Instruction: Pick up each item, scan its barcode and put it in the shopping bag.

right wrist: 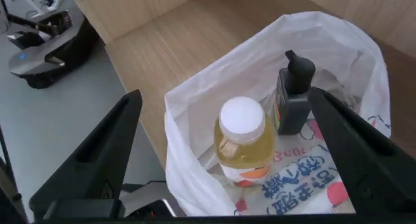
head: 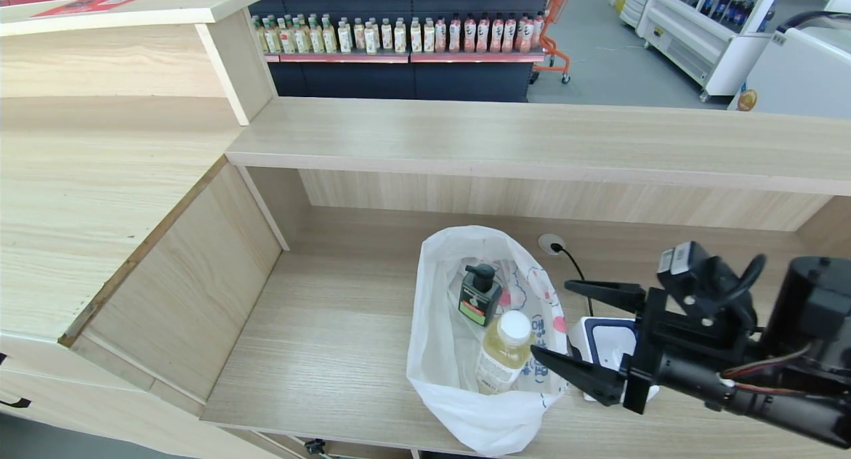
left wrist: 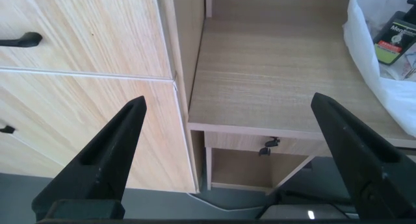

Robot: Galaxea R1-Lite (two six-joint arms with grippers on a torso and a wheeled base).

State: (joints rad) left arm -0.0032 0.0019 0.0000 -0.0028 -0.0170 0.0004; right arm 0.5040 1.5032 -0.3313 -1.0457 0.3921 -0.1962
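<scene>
Yellow drink bottle stands upright, cap up, inside the shopping bag, with the dark pump bottle just behind it. The right gripper hangs at the bag's right edge above the scanner, jaws spread wide and empty, so it looks the nearer arm. The left gripper, jaws also wide and empty, is well apart by the cabinet front.

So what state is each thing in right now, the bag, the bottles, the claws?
Shopping bag: open, standing on the counter.
Juice bottle: capped, inside the bag.
Pump bottle: closed, inside the bag.
Right gripper: open, empty, beside the bag.
Left gripper: open, empty.
</scene>
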